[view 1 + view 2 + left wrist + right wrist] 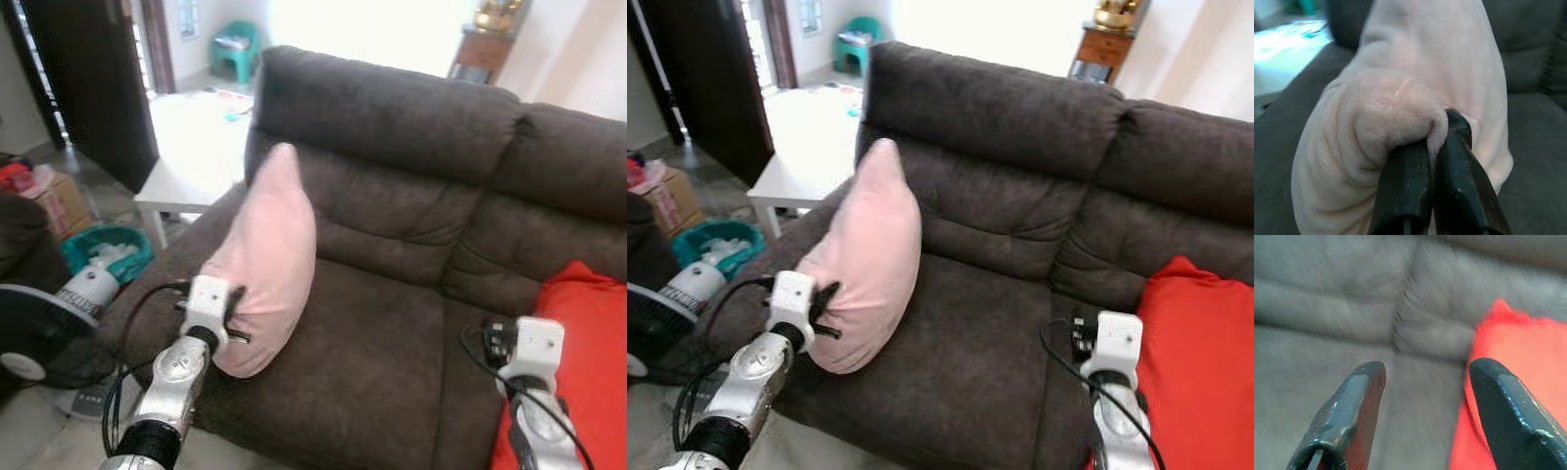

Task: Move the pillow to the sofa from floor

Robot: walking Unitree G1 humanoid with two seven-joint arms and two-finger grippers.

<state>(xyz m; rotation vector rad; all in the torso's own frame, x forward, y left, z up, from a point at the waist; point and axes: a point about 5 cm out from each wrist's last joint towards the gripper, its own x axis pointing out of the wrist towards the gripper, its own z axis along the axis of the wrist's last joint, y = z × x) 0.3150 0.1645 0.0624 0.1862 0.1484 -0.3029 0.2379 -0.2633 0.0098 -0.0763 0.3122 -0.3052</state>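
A pale pink pillow (269, 255) stands upright on the left seat of the dark brown sofa (411, 196), leaning toward the left armrest. My left gripper (1437, 147) is shut on a bunched fold of the pink pillow (1400, 107) at its lower left corner. The left arm (181, 367) reaches up from the lower left. My right gripper (1425, 377) is open above the seat, with nothing between its fingers, next to a red pillow (1518, 362). The right wrist (524, 357) hovers over the seat's right part.
A red pillow (578, 352) lies on the sofa's right seat. A white low table (196, 147) stands behind the left armrest. A fan (39, 333), a teal basket (108, 250) and a cardboard box (59, 201) crowd the floor at the left.
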